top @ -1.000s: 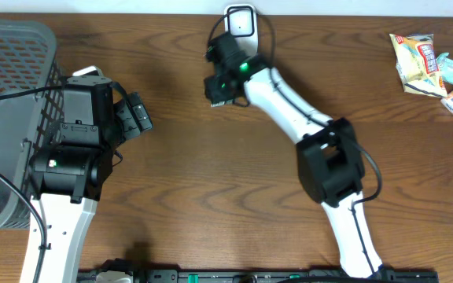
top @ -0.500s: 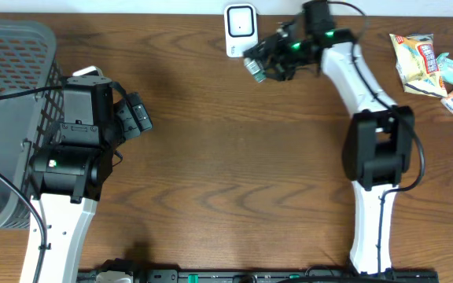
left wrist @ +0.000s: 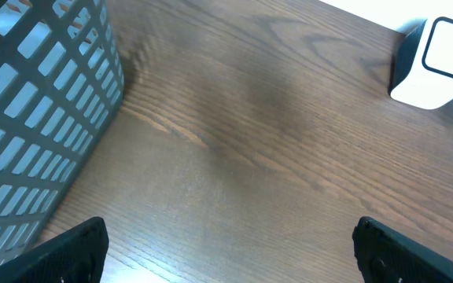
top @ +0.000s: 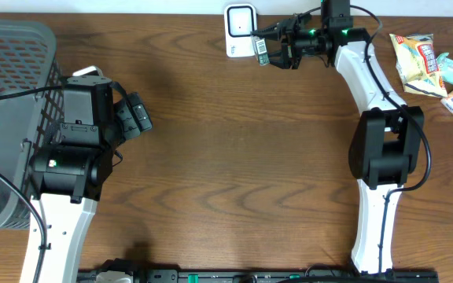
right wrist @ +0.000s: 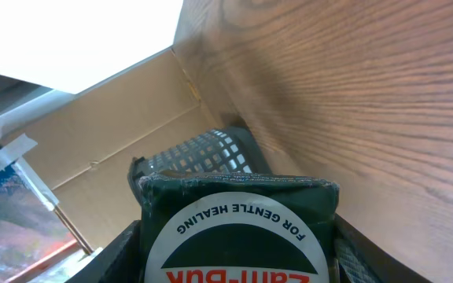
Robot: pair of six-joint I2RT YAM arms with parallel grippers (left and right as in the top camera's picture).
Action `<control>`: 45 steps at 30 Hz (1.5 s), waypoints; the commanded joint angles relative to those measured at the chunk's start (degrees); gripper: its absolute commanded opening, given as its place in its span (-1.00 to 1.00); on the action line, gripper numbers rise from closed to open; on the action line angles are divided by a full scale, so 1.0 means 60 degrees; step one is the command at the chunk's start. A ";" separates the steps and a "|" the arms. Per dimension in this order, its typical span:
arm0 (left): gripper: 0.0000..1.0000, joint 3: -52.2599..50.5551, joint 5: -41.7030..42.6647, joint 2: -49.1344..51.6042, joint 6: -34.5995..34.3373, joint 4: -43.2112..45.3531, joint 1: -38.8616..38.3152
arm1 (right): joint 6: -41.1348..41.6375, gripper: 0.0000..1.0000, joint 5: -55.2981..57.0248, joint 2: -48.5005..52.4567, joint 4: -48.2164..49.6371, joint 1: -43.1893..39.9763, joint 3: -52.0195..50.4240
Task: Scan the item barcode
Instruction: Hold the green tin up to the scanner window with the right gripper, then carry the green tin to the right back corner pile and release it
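The item [top: 261,52] is a dark green box with a white round label reading "FOR GENTLE HEALING"; it fills the bottom of the right wrist view as the item [right wrist: 238,228]. My right gripper [top: 272,47] is shut on it, holding it in the air just right of the white scanner [top: 241,28] at the table's far edge. Both fingers press the box's sides, so the right gripper [right wrist: 238,255] is mostly hidden behind it. My left gripper [top: 138,115] stands open over bare wood beside the basket; in its own view the left gripper [left wrist: 242,251] holds nothing.
A grey mesh basket [top: 6,94] fills the far left, also seen as the basket [left wrist: 30,118] and the basket [right wrist: 203,153]. Several snack packets [top: 435,63] lie at the far right. The scanner [left wrist: 435,63] shows at the top right of the left wrist view.
The right arm swung from below the scanner up and to the right, carrying the item, which now hangs beside the scanner's right side. The left arm stayed still.
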 commanded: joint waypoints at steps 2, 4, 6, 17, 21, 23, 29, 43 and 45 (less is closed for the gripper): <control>0.95 0.0022 -0.0058 -0.0044 0.0127 -0.0004 0.0040 | 0.0346 -0.08 -0.0120 -0.0404 0.0040 0.0091 0.0186; 0.95 0.0022 -0.0058 -0.0044 0.0127 -0.0004 0.0040 | 0.0357 -0.09 -0.0120 -0.0404 0.0066 0.0091 0.0182; 0.95 0.0022 -0.0058 -0.0044 0.0127 -0.0004 0.0040 | 0.0448 -0.08 -0.0120 -0.0404 0.0066 0.0102 0.0186; 0.95 0.0022 -0.0058 -0.0044 0.0127 -0.0004 0.0040 | -0.2007 -0.28 0.3133 -0.0404 0.0703 0.0583 0.0186; 0.95 0.0022 -0.0058 -0.0044 0.0127 -0.0004 0.0040 | -0.3668 -0.26 0.4226 -0.0404 0.2623 0.0827 0.0186; 0.96 0.0022 -0.0058 -0.0044 0.0127 -0.0004 0.0040 | -0.4255 -0.24 0.4750 -0.0404 0.3625 0.0943 0.0186; 0.95 0.0022 -0.0058 -0.0044 0.0127 -0.0004 0.0040 | -0.6969 -0.12 0.8513 -0.0404 0.4725 0.1687 0.0182; 0.96 0.0022 -0.0058 -0.0044 0.0127 -0.0004 0.0040 | -1.2021 0.02 1.3285 0.1013 0.8357 0.3166 0.0182; 0.95 0.0022 -0.0058 -0.0044 0.0127 -0.0004 0.0040 | -1.2400 0.08 1.3304 0.1384 0.8990 0.3115 0.0182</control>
